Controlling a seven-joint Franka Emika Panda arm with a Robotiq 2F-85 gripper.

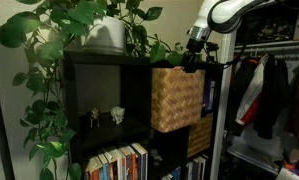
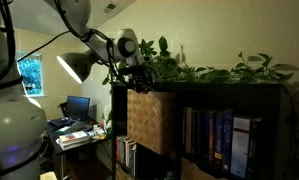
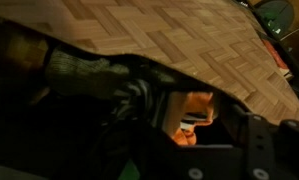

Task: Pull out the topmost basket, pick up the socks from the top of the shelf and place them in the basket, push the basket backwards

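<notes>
You had the topmost basket (image 1: pixel 177 100) pulled out just below your gripper (image 1: pixel 194 48), its grip impossible to tell; dropping the socks (image 3: pixel 94 75) in seemed next.

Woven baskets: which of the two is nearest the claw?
The upper basket, jutting from the black shelf: the claw is at its top rim. The lower basket sits below, farther away.

Tool (image 1: pixel 193 62) just above protruding topmost basket (image 1: pixel 177 98) of black shelf (image 1: pixel 104 60).
</notes>
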